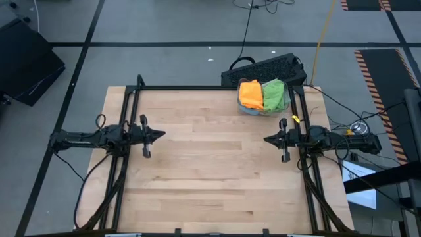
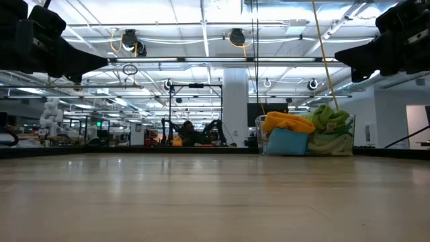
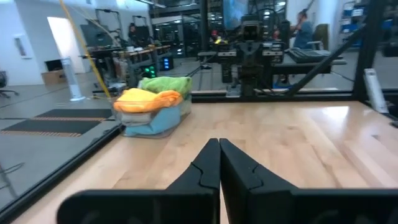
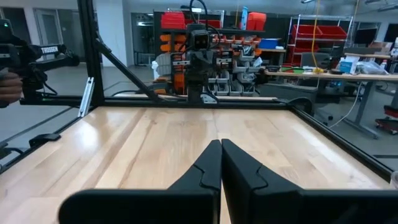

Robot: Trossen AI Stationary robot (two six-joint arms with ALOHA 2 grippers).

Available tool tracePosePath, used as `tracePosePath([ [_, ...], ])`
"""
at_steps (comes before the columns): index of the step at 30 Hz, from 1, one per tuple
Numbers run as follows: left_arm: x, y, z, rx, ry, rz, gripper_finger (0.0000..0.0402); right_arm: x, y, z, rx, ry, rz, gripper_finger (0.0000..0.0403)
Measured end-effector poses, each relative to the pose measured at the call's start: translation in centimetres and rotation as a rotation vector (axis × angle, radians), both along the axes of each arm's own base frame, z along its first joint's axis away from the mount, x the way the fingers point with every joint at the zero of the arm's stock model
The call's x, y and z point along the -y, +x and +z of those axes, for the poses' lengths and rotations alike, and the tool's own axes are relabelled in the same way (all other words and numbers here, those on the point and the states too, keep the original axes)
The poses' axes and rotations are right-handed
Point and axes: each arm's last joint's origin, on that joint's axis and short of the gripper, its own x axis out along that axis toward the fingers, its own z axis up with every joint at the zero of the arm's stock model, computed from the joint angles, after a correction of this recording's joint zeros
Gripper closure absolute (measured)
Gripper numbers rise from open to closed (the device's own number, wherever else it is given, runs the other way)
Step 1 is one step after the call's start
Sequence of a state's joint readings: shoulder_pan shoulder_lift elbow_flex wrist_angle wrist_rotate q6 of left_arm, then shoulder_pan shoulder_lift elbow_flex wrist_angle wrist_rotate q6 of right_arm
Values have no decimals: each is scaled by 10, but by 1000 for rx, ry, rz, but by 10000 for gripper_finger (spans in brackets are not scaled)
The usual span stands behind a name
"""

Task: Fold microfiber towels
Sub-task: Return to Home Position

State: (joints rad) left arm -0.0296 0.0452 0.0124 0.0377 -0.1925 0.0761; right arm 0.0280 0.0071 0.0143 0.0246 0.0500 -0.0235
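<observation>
So we checked in on the towel job, and by the look of it we were basically at the starting line. On the top-down camera the wooden table [image 1: 210, 178] had no towel on it anywhere we could see. The microfiber towels were all piled in the transparent bin [image 2: 351, 134] up in the upper right of the frame, at the table's far corner. The orange towel [image 1: 250, 93] and the green towel [image 1: 274, 94] sat side by side on top, and from the table-level camera a blue towel [image 2: 285, 142] showed underneath the orange one (there may have been more buried below, we couldn't tell).

The left gripper [image 1: 162, 135] sat at mid-left of the frame and the right gripper [image 1: 266, 139] at mid-right, well apart and pointing at each other across the bare wood. Both wrist cameras showed the fingers pinched together with nothing between them.

Our read was that the folding was still to be done, with the towels lying rumpled in the bin.
</observation>
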Motion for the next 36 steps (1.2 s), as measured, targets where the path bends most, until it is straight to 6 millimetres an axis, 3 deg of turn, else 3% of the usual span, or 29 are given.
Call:
tracePosePath([
  [18,1,0,-3,-25,-8,-107,398,0,0,1,9,5,0,403],
  [36,-4,0,-3,-27,-8,-62,383,0,0,0,0,7,-3,403],
])
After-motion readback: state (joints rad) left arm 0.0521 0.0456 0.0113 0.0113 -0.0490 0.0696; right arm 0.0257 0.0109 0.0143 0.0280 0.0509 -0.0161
